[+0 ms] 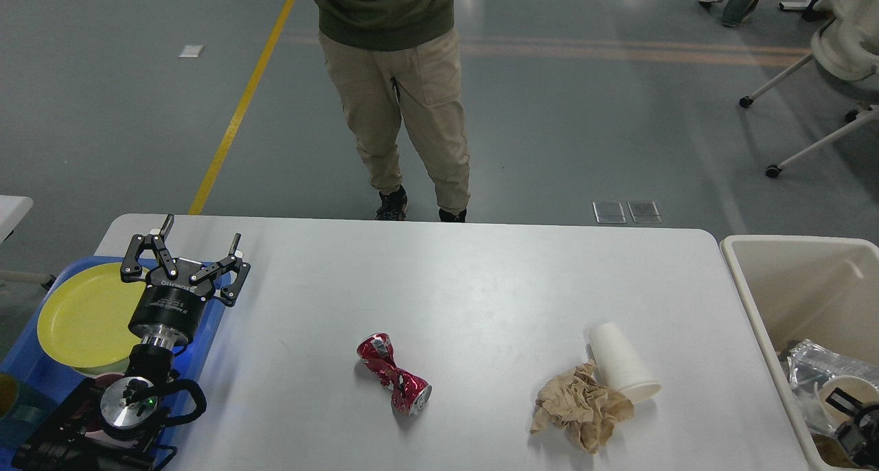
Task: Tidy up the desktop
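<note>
The desk (pixel 481 285), a wide matte white top with rounded corners, fills the lower half of the head view, and the left pincer (pixel 199 241) hangs over its left edge with both black fingers spread wide and nothing between them. Its round black wrist sits above the rim of a blue tray (pixel 206 334) that lies at the desk's left side, and a yellow plate (pixel 82 313) rests in that tray just left of the wrist. Further right, near the middle front of the desk, a crushed red can (pixel 393 373) lies on its side. Well to the right of the can, a crumpled brown paper (pixel 580 406) lies touching a white paper cup (pixel 621 368) that is tipped over with its mouth toward the front right. Past the desk's right edge stands a beige bin (pixel 762 306) holding clear plastic wrapping (pixel 814 368) and a cup. The right pincer (pixel 855 423) shows only as a small dark part at the bin's lower right corner, and I cannot tell how its fingers stand. Beyond the far edge, a person in khaki trousers (pixel 398 114) stands on the grey floor.
</note>
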